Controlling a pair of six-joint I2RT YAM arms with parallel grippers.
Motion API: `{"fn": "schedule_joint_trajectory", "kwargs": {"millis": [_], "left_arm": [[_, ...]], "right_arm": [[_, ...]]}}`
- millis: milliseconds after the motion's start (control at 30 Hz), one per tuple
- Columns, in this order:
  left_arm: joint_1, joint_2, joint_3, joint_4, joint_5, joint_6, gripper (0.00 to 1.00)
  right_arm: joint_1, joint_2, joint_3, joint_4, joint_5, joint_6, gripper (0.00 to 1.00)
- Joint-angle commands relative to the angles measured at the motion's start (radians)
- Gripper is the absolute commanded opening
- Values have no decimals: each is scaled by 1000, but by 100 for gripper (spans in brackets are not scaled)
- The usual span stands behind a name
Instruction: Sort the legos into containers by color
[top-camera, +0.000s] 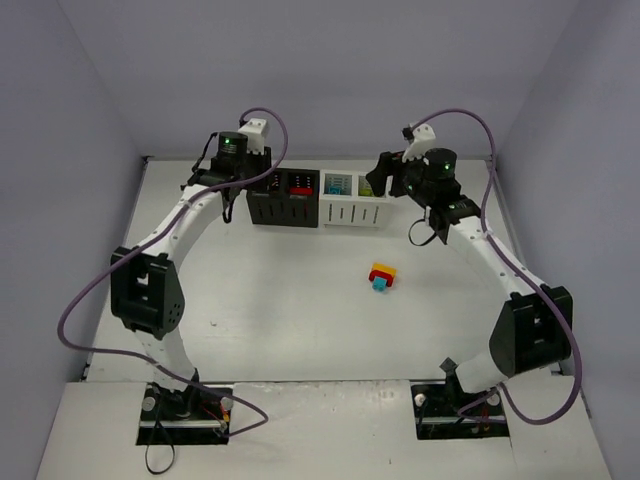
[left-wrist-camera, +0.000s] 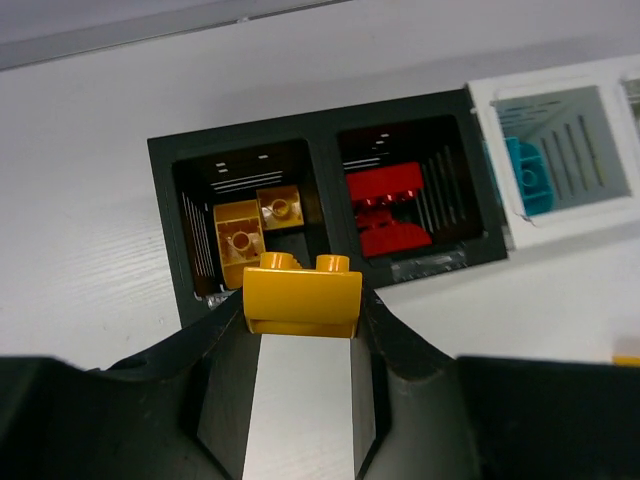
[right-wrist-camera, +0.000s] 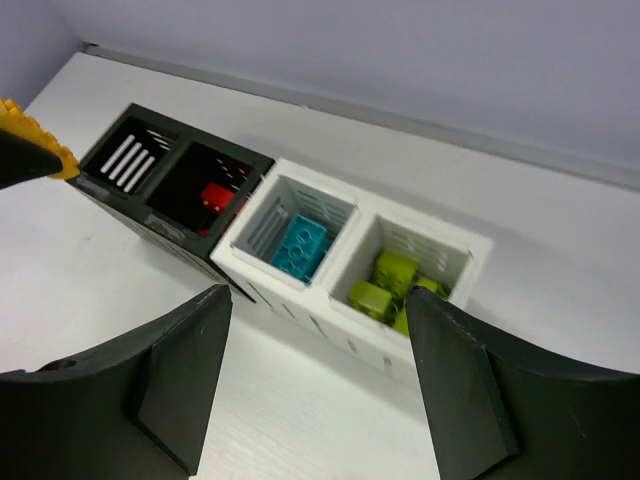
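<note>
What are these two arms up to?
It's a sorting job, by colour. The left tool grips a yellow brick right by the black bin, which holds other yellow bricks. The right tool is open and empty near the white bins. A mixed clump sits unsorted on the table.

You've got no readable txt here: no labels, brands, nos. or signs on bins, bricks, arms or the counter.
</note>
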Motion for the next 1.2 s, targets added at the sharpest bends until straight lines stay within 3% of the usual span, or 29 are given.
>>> {"fn": "schedule_joint_trajectory", "kwargs": {"millis": [0, 133, 267, 367, 567, 767, 900, 1000, 1167], "left_arm": [[-1, 56, 126, -23, -68, 17, 16], [1, 125, 195, -47, -94, 23, 31], [1, 164, 248, -67, -97, 23, 61], [1, 153, 251, -59, -119, 26, 73], [-28, 75, 231, -87, -126, 44, 76], [-232, -74, 55, -92, -177, 42, 76], [-341, -148, -97, -61, -157, -73, 77], [-441, -159, -148, -37, -165, -161, 77], [-577, -99, -173, 19, -220, -248, 77]], "right_arm": [[-16, -81, -69, 6, 84, 65, 67], [-19, -135, -169, -6, 75, 83, 67], [-19, -171, -229, -22, 66, 95, 67], [-19, -182, -258, -29, 67, 100, 67], [-23, -185, -289, -33, 85, 134, 65], [-78, -176, -315, -66, 118, 221, 63], [-94, -195, -352, -100, 179, 278, 64], [-120, -198, -375, -134, 240, 319, 65], [-204, -202, -419, -163, 208, 417, 65]]}}
